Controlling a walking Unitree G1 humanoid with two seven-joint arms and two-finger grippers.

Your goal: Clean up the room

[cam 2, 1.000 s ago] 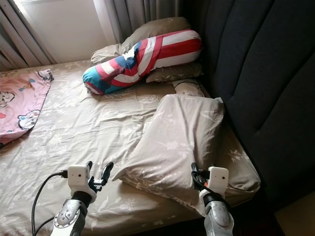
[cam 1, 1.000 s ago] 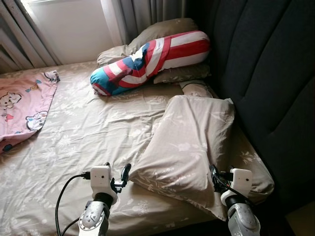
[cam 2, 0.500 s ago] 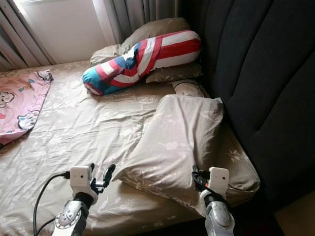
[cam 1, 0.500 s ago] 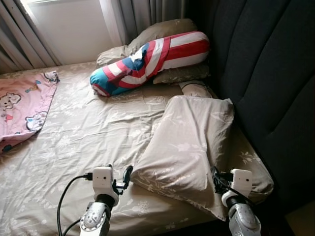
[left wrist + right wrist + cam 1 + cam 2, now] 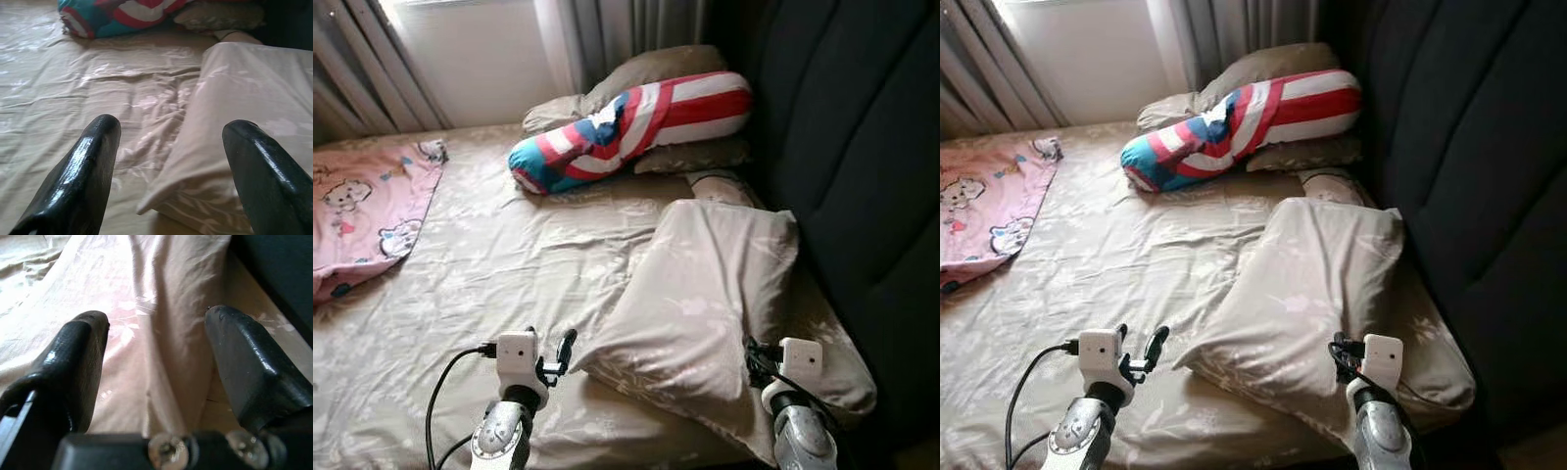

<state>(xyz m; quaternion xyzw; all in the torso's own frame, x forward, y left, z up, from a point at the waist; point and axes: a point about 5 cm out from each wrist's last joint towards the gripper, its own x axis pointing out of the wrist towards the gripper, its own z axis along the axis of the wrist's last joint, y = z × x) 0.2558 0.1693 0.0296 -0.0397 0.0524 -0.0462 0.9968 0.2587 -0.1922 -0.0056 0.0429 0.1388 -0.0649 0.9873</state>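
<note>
Nearest us, our left gripper (image 5: 166, 166) and right gripper (image 5: 151, 362) both gape wide, holding nothing, flanking the beige pillow's (image 5: 705, 304) near end. The pillow runs lengthwise away toward the headboard (image 5: 862, 166) along the bed's (image 5: 480, 264) right edge; our right gripper sits closer.

Four pillows (image 5: 705, 294), one bolster (image 5: 626, 122), one blanket (image 5: 367, 211).

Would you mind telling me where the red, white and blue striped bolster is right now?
The striped bolster lies at the far end of the bed, resting on beige pillows beneath the curtains, beside the dark headboard.
</note>
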